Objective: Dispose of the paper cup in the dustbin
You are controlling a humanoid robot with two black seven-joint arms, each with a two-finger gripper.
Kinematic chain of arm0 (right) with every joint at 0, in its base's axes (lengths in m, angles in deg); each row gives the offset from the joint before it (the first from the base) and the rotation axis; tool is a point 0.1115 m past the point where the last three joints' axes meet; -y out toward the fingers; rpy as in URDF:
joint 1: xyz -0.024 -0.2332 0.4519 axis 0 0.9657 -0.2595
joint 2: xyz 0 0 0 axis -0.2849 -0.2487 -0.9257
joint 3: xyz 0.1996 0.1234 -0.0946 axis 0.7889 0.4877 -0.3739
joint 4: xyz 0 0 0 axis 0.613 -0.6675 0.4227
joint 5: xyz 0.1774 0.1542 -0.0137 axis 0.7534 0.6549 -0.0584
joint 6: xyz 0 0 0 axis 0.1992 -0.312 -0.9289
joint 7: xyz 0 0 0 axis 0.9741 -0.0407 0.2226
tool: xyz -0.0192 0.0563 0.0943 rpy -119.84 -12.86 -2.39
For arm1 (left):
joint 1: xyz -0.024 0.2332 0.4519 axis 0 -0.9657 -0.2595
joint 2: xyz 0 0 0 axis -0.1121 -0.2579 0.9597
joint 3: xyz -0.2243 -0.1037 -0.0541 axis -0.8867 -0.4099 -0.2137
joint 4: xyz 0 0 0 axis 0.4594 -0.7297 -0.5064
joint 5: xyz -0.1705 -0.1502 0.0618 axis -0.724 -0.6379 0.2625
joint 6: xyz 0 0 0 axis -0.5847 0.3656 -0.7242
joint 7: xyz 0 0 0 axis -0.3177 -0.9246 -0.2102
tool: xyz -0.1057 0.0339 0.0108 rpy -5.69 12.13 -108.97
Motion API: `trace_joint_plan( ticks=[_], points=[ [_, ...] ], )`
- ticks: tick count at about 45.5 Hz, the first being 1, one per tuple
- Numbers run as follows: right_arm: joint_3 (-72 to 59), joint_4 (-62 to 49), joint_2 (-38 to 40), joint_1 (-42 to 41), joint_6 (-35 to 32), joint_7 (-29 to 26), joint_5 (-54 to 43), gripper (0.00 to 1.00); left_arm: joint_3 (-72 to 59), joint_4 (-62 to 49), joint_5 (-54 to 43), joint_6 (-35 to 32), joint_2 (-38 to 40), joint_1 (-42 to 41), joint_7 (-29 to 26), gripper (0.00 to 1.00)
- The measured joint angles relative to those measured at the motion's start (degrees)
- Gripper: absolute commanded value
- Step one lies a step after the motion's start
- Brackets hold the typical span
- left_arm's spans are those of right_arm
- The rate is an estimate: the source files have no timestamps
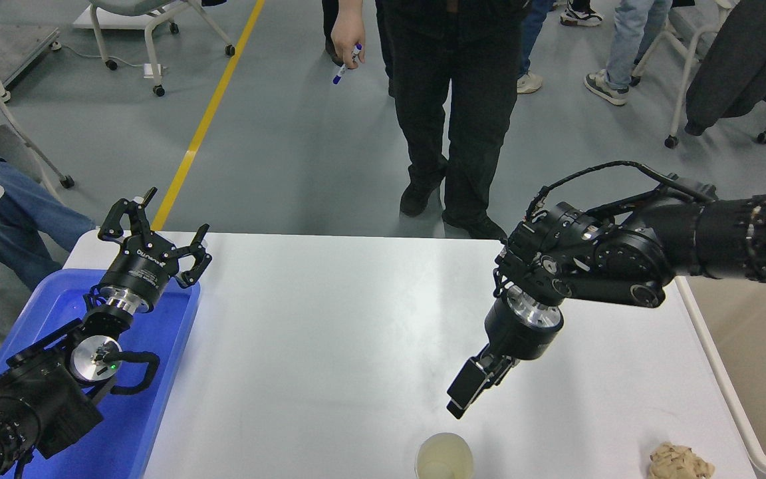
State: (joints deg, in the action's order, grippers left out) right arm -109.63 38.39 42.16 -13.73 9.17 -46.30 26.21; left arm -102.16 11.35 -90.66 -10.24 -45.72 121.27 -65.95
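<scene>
The paper cup (pixel 444 458) stands upright at the table's near edge, its pale cream inside showing and its lower part cut off by the picture's bottom. My right gripper (pixel 466 394) points down and left, hanging above the table just up and right of the cup and apart from it. It is seen edge-on. The dustbin (pixel 721 379), beige with a thick white rim, stands beside the table's right edge, partly behind my right arm. My left gripper (pixel 160 216) is parked open over the blue tray's far end at the lower left.
A crumpled tan paper wad (pixel 679 461) lies at the near right corner of the white table (pixel 330 332). The blue tray (pixel 157 399) lies along the left edge. A person in black trousers (pixel 456 133) stands at the far side, holding a pen.
</scene>
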Motion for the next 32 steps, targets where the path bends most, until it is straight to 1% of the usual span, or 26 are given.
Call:
trace_joint_plan(
  ticks=[23, 28, 32],
  points=[
    [0.1, -1.0, -4.4, 4.7, 2.8, -0.3, -0.6, 0.99, 0.0, 0.0, 0.0, 0.0, 0.0, 0.0, 0.0, 1.00],
    [0.0, -1.7, -4.8, 5.3, 3.2, -0.3, -0.8, 0.98, 0.0, 0.0, 0.0, 0.0, 0.0, 0.0, 0.0, 1.00],
    [-0.1, -2.3, -5.0, 5.8, 3.4, -0.3, -1.1, 0.94, 0.0, 0.0, 0.0, 0.0, 0.0, 0.0, 0.0, 1.00]
  ],
)
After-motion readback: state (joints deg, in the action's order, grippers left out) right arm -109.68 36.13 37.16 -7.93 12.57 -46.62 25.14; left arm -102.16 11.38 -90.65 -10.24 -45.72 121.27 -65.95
